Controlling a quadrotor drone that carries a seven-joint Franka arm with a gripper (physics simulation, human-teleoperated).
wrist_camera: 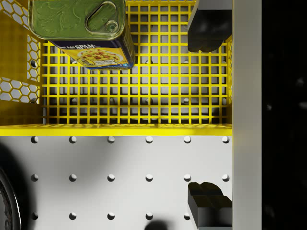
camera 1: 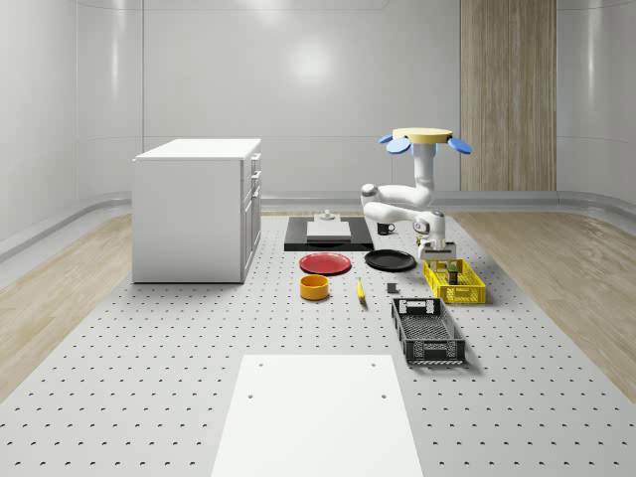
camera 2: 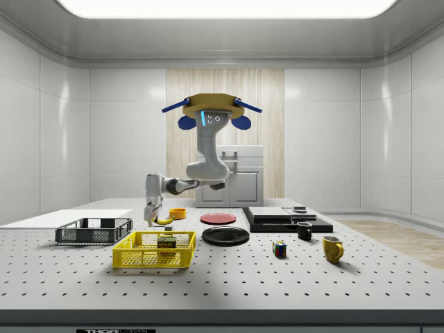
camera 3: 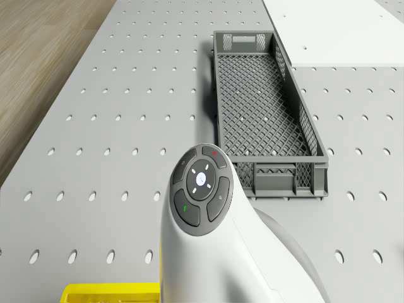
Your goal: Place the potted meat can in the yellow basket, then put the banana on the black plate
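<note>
The main risk sits at the claw (wrist_camera: pixel 207 116) itself. Its fingers (wrist_camera: pixel 209 26) straddle the near wall of the yellow basket (wrist_camera: pixel 115 130), one over the mesh floor and the other over the table (wrist_camera: pixel 110 191) outside. Any sag of the drone would likely drive a finger onto that rim and shove or tip the basket. A sideways move made before rising could also catch the wall or clip the can (wrist_camera: pixel 81 28).

The claw is spread wide and released. It grips nothing and touches nothing, hanging just above the basket.

The can lies inside the basket, near a corner, so I judge the first half of the task done.

The banana (camera 1: pixel 360 289) lies on the table, between the orange bowl (camera 1: pixel 314 287) and the basket, not yet on the black plate (camera 1: pixel 390 260). The plate sits just behind the basket in the whole-scene view, next to a red plate (camera 1: pixel 325 263). The banana is thin and curved, so a slightly off grasp may roll it away.

A grey crate (camera 3: pixel 268 107) stands in front of the basket. The drone (camera 1: pixel 425 139) hovers above the table, over the space around the black plate and the basket.
</note>
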